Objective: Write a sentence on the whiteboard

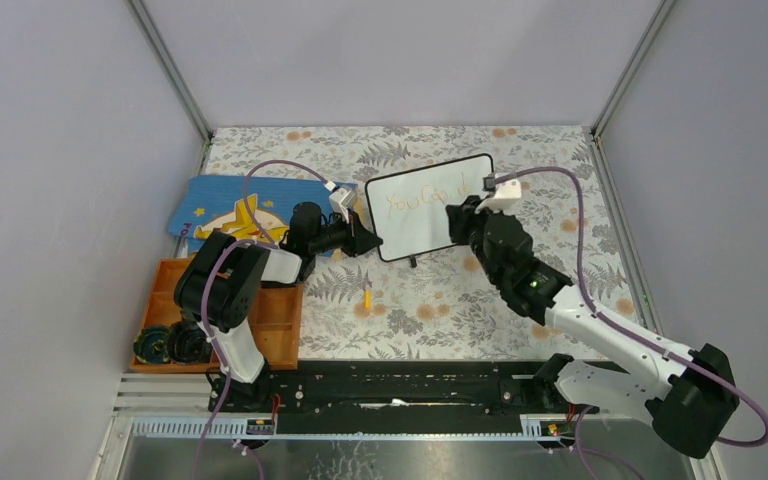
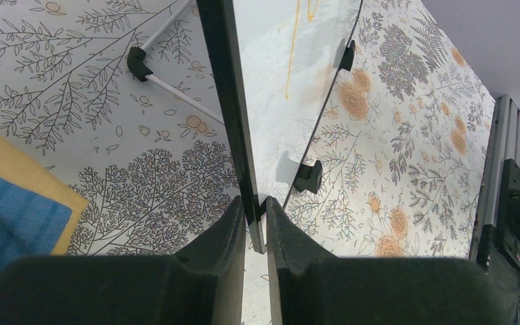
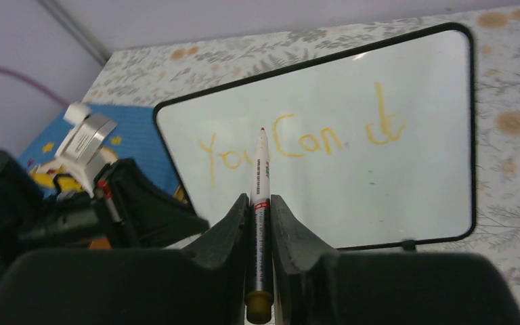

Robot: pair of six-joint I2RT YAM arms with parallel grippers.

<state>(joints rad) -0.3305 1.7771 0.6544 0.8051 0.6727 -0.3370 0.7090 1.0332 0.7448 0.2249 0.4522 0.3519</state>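
1. orange tray (image 1: 278,325) — near-left on the desk (image 1: 460,320), dark round items inside.
2. blue star-patterned book (image 1: 210,205) — lying flat, far left.
3. left fingers (image 2: 238,215) — closed tight on the black-framed left edge of the whiteboard (image 2: 271,101).
4. whiteboard — tilted back at far middle, between the 2 arms.
5. sentence (image 3: 305,141) — orange, 1 line: "You Can" plus a partial "d".
6. marker (image 3: 261,177) — tip aimed at the board near "You"; whether it touches, cannot tell.
7. right fingers (image 3: 242,217) — pinched on the marker's barrel.
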